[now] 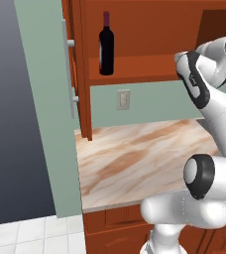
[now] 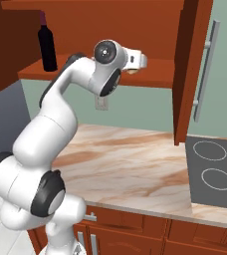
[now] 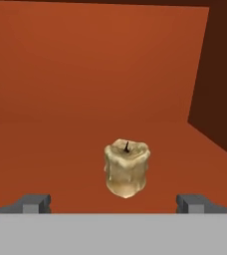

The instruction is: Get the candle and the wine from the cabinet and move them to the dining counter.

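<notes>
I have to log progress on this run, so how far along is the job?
Done: the cabinet doors are open. In hand: the gripper, jaws spread wide, is lined up on the candle on the cabinet floor, not yet gripping it. Left: the wine stands on the same floor, and both must go to the dining counter.

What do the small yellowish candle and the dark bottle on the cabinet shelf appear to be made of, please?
The squat yellowish-tan candle looks like matte wax: lumpy drips run down its sides and a short dark wick stands on top. The dark, slim-necked wine bottle looks like glossy, nearly black glass with a maroon neck capsule, though the rendering leaves that open. Both stand in the reddish-brown wooden cabinet, which has a smooth finish.
</notes>
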Controlling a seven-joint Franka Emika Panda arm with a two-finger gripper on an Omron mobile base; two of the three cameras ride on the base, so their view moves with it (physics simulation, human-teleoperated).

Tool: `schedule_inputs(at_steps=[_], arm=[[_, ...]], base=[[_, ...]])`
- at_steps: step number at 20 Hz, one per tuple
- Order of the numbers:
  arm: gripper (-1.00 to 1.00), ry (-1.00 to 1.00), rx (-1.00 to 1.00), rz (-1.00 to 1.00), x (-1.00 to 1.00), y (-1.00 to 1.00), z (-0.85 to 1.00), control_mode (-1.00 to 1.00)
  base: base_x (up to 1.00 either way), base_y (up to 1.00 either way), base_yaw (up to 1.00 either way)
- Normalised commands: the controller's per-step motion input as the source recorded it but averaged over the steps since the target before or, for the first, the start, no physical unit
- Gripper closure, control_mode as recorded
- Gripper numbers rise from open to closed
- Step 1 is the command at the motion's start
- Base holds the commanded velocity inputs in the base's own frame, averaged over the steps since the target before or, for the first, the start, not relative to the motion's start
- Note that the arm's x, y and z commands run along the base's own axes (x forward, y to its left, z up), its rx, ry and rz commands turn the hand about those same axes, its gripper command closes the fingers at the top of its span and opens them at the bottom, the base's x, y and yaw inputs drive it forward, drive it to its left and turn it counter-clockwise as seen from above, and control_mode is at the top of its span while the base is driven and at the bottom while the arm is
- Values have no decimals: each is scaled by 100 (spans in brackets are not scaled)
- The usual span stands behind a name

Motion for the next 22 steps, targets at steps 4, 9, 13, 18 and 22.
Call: schedule_inputs(at_steps=[4,9,13,18,22], arm=[[-100,0,0,0,19,-15,0,-100],[-100,0,0,0,13,-14,0,-100],[-100,0,0,0,11,-1,0,-100],[-100,2,0,0,11,0,0,-100],[-100,4,0,0,7,0,0,-100]], base=[[0,0,0],[0,0,0],[0,0,0],[0,0,0],[0,0,0]])
